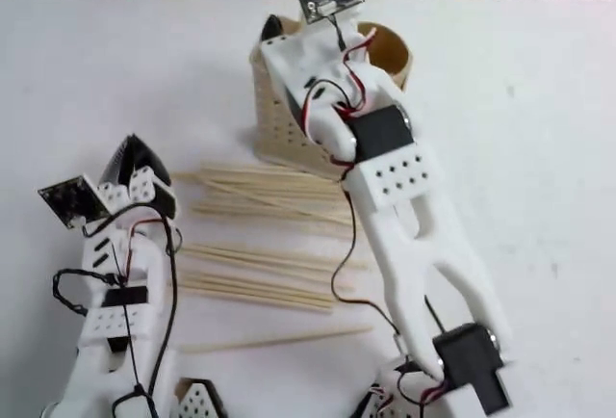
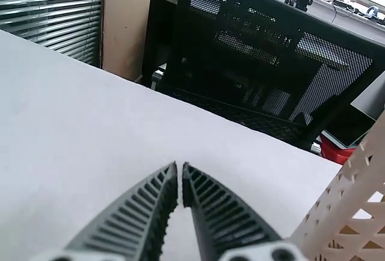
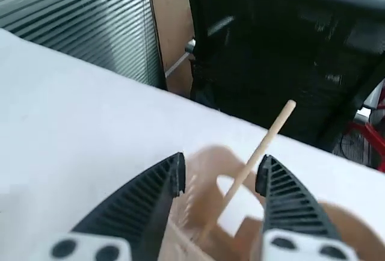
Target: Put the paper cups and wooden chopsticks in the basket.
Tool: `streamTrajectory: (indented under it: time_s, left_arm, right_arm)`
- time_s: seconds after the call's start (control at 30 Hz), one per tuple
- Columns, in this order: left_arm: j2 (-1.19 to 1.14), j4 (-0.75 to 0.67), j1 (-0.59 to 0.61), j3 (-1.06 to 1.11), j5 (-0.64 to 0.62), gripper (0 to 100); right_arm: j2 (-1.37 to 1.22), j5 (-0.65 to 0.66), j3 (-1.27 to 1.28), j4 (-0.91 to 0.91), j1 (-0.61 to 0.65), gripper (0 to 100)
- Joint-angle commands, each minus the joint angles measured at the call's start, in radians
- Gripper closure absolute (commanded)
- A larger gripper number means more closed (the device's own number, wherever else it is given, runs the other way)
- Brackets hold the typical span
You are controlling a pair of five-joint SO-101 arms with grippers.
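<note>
Table [image 1: 539, 100]: chopsticks [image 1: 260, 264] lie mid-surface; basket [image 1: 281, 137] near far edge.

Table [image 1: 520, 148]: plain white, no pattern. Basket [image 1: 277, 134], ~12 o'clock on the table: cream, w/ a grid of small holes. Paper cup [image 1: 393, 52] at the basket's 1 o'clock side: tan-brown. Chopsticks [image 1: 260, 274], centre to 6 o'clock: pale yellowish wood, plain. Left arm [image 1: 120, 283] & right arm [image 1: 423, 235]: white shells w/ dotted hole rows, black servo blocks, red + black wires. Left gripper [image 2: 180, 168]: dark grey-black, ribbed w/ cross-ridges. Right gripper [image 3: 222, 165]: same black ribbing. Bkgd: chair [image 2: 271, 62] black mesh; blinds [image 2: 48, 14] grey slats; cardboard [image 2: 126, 20] brown; small red item [image 2: 337, 150].
</note>
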State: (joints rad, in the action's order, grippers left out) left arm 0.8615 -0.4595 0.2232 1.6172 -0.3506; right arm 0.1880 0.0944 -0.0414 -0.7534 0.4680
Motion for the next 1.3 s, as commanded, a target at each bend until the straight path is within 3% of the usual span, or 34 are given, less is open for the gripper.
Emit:
streamTrajectory:
  time_s: [0.0,0.13,0.3,0.57,0.83,1.17,1.27]
  left_arm:
    - [0.019,-0.026,-0.007,-0.008,-0.003,95]
    - [0.019,-0.026,-0.007,-0.008,-0.003,95]
    - [0.019,-0.025,-0.005,-0.006,-0.003,95]
    - [0.019,-0.023,-0.005,-0.006,-0.003,95]
    - [0.019,-0.026,-0.005,-0.006,-0.003,95]
    - [0.019,-0.026,-0.005,-0.006,-0.003,95]
    - [0.019,-0.026,-0.007,-0.006,-0.003,95]
  right_arm:
    - [0.101,0.012,-0.006,-0.162,-0.007,80.5]
    - [0.156,0.163,0.0,-0.344,0.019,80.7]
    - [0.189,0.391,0.212,-0.464,0.17,80.8]
    - [0.203,0.588,0.721,-0.104,0.266,87.1]
    - [0.039,0.632,0.812,0.081,0.24,79.9]
    - [-0.203,0.632,0.654,0.094,0.16,82.1]
    - [-0.234,0.632,0.634,0.094,0.153,87.5]
